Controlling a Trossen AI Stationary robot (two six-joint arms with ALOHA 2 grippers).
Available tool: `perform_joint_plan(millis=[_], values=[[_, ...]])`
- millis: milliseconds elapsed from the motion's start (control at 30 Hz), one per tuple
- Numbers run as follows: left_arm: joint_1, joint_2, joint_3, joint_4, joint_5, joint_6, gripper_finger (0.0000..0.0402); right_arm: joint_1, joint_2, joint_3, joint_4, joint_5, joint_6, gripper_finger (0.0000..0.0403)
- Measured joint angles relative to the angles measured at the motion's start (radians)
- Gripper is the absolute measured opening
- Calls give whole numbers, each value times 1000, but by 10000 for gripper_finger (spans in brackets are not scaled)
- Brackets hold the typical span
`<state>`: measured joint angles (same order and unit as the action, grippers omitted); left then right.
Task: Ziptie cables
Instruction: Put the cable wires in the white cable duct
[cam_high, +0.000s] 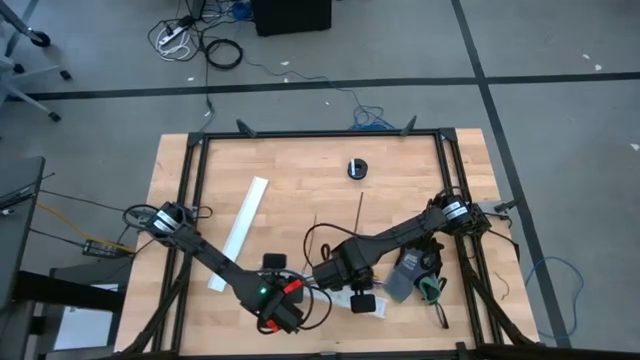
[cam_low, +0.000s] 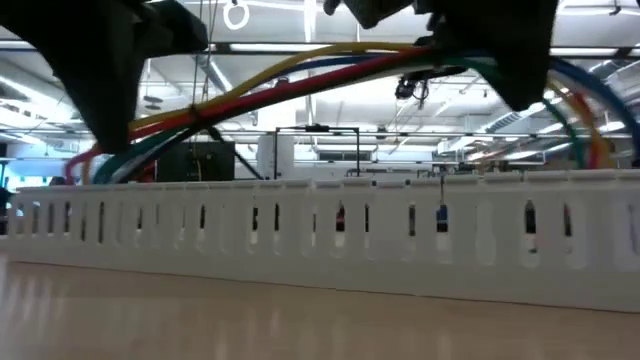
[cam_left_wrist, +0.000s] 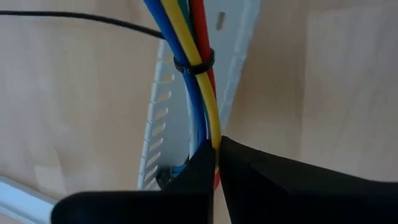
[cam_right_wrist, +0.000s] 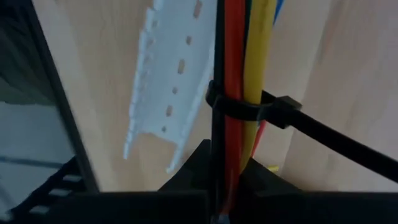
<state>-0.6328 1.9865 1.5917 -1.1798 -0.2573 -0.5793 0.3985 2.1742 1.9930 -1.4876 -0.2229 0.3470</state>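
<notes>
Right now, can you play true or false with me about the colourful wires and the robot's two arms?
1. Both end effectors hold the cables. True: the left end effector and the right end effector are each shut on the bundle.
2. The cables lie flat on the table. False: the low view shows them held up in the air above the white slotted channel.
3. A black ziptie is looped around the bundle near the right end effector. True.
4. No ziptie is on the bundle near the left end effector. False: a second black ziptie wraps it there.
5. The white slotted channel is black. False: it is white.
</notes>
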Motion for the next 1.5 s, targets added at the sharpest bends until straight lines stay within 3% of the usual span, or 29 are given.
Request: perform_joint_plan(millis=[267, 567, 700, 867, 1000, 1100, 1233, 1367, 1500], values=[[13, 0, 0, 21, -13, 4, 0, 1, 0, -1, -8, -210, 19, 11], [15, 0, -5, 6, 15, 22, 0, -15, 0, -96, 189, -299, -42, 12], [20, 0, -15, 9, 15, 26, 0, -20, 0, -117, 216, -225, -61, 34], [29, 0, -36, -4, 11, 30, 0, -8, -7, -117, 206, -197, -67, 100], [39, 1, -42, -17, 10, 29, 0, 8, -13, -89, 118, -189, -40, 150], [44, 1, -42, -24, 6, 29, 0, 31, -13, -56, 24, -119, -16, 174], [45, 1, -42, -26, 3, 30, 0, 89, -22, -27, -85, 45, 20, 185], [45, 1, -38, -40, 2, 44, 0, 175, -95, -37, -80, 88, 98, 181], [46, 1, -36, -50, 0, 68, 0, 274, -163, -39, -79, 221, 250, 166]])
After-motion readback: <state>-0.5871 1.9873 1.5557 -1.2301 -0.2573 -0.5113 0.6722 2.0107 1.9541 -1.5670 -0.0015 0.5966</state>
